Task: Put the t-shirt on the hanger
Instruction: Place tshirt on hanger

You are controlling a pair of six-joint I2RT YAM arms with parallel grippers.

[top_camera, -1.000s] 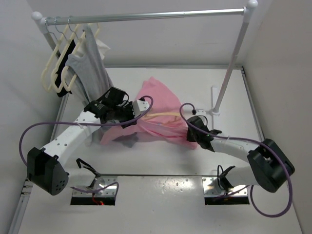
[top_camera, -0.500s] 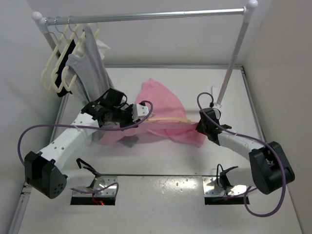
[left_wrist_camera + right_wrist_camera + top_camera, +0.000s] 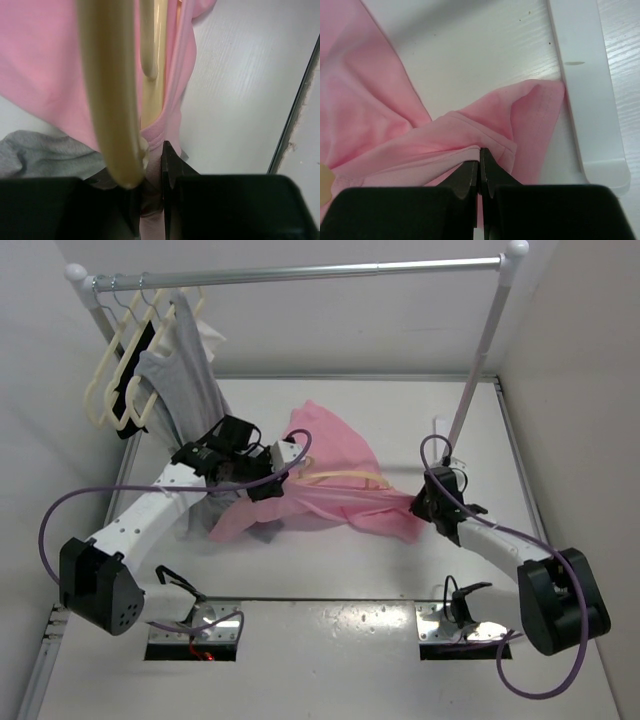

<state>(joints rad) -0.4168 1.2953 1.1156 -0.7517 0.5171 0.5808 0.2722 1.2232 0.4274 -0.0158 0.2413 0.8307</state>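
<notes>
Cloth dominates the overhead view: the pink t-shirt (image 3: 335, 450) lies bunched at the middle of the table (image 3: 350, 575), pulled out into a band between the two arms. The peach hanger (image 3: 345, 477) lies on that band, one thin arm showing along the fabric. The left gripper (image 3: 280, 468) sits at the shirt's left end, the right gripper (image 3: 422, 505) at its right end near the rail's upright. At the far-left corner a clothes rail (image 3: 300, 273) carries cream hangers (image 3: 105, 390) and a gray garment (image 3: 190, 370).

From the left wrist, the hanger's thick curved bar ends in front of the jaws, which are clamped on a fold of pink fabric. Gray cloth (image 3: 40, 155) lies to the left, bare table to the right.

From the right wrist, the fingers are pinched tight on a hemmed fold of the t-shirt. The rail's white foot (image 3: 582, 75) lies just beside the shirt's edge on the right.
</notes>
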